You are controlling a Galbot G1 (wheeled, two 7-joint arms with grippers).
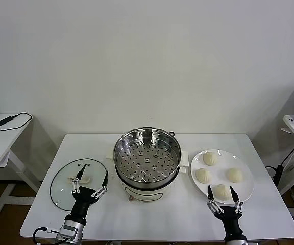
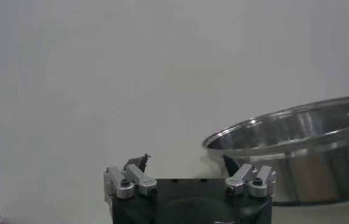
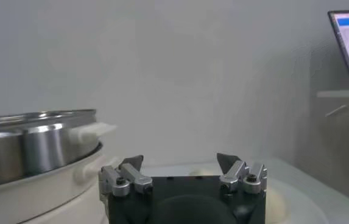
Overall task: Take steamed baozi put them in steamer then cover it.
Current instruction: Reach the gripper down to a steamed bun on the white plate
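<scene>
Both grippers, left (image 1: 91,182) and right (image 1: 223,196), are held spread beside the empty steamer (image 1: 147,155); a soft baozi (image 1: 221,191) could be crushed if overgripped.

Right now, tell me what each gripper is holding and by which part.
Nothing is held. The left gripper is open above the cover; the right gripper is open at the plate's near edge, by the baozi.
</scene>
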